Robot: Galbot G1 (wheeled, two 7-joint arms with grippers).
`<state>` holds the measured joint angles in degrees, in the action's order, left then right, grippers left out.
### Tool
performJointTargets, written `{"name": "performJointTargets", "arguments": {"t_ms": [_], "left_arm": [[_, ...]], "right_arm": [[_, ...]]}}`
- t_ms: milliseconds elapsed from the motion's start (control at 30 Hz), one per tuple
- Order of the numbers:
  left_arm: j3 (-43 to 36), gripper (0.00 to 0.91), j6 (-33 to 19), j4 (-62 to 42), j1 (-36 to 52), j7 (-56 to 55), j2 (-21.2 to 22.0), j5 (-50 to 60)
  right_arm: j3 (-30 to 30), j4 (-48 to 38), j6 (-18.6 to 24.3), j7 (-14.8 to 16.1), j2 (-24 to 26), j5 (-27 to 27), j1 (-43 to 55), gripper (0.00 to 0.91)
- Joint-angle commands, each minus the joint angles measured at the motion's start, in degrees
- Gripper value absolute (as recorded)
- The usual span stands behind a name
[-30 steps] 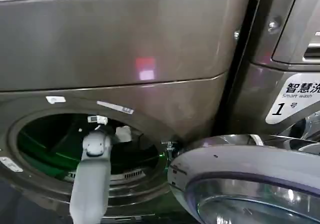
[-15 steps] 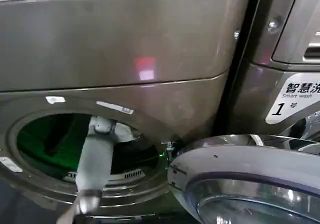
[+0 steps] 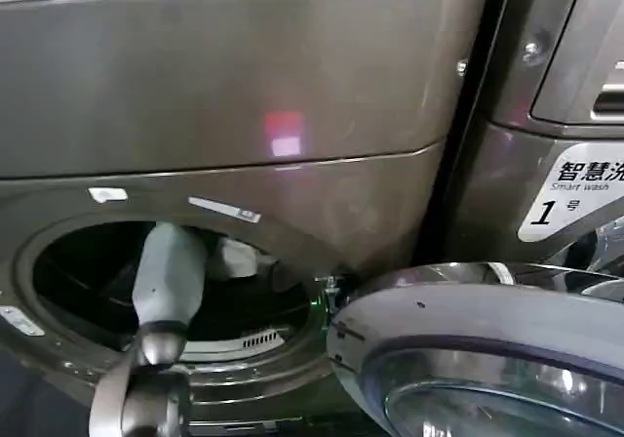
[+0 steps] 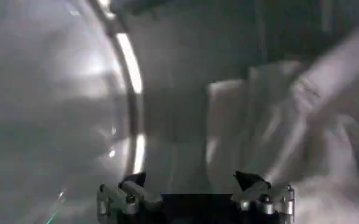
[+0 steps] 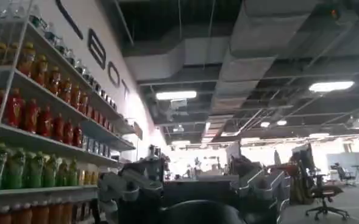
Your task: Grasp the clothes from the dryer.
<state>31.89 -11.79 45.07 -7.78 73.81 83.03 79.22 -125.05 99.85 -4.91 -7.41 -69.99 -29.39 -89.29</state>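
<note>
Clothes: pale wad inside dryer drum, toward right side of port. Left gripper deep in drum, fingers spread, cloth just ahead, not yet pinched. Step: final reach. Next: advance onto fabric, close. Right gripper away from dryer, spread, idle.

The clothes, a pale wad, were carried by the dark drum of the dryer, seen in the lower left of the head view, toward the upper right of the round port. In the left wrist view, pale fabric was spread across the right half against the drum wall.
</note>
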Motion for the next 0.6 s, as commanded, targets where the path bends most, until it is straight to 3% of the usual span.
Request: {"name": "performJointTargets", "arguments": {"t_ms": [33, 467, 600], "left_arm": [[-2.1, 0.907, -0.8, -6.5, 1.5, -0.1, -0.2, 5.2], [-2.6, 0.907, -0.1, -16.4, 3.7, -4.4, -0.9, 2.6], [-2.9, 0.907, -1.3, -16.8, 3.1, -5.4, -1.5, -4.8]], "right_arm": [[0.4, -0.3, 0.2, 0.1, -0.2, 0.4, 0.2, 0.907], [1.7, -0.2, 0.7, 0.0, -1.0, 1.0, 1.3, 0.907], [2.1, 0.0, 0.7, 0.0, -1.0, 1.1, 1.7, 0.907]]}}
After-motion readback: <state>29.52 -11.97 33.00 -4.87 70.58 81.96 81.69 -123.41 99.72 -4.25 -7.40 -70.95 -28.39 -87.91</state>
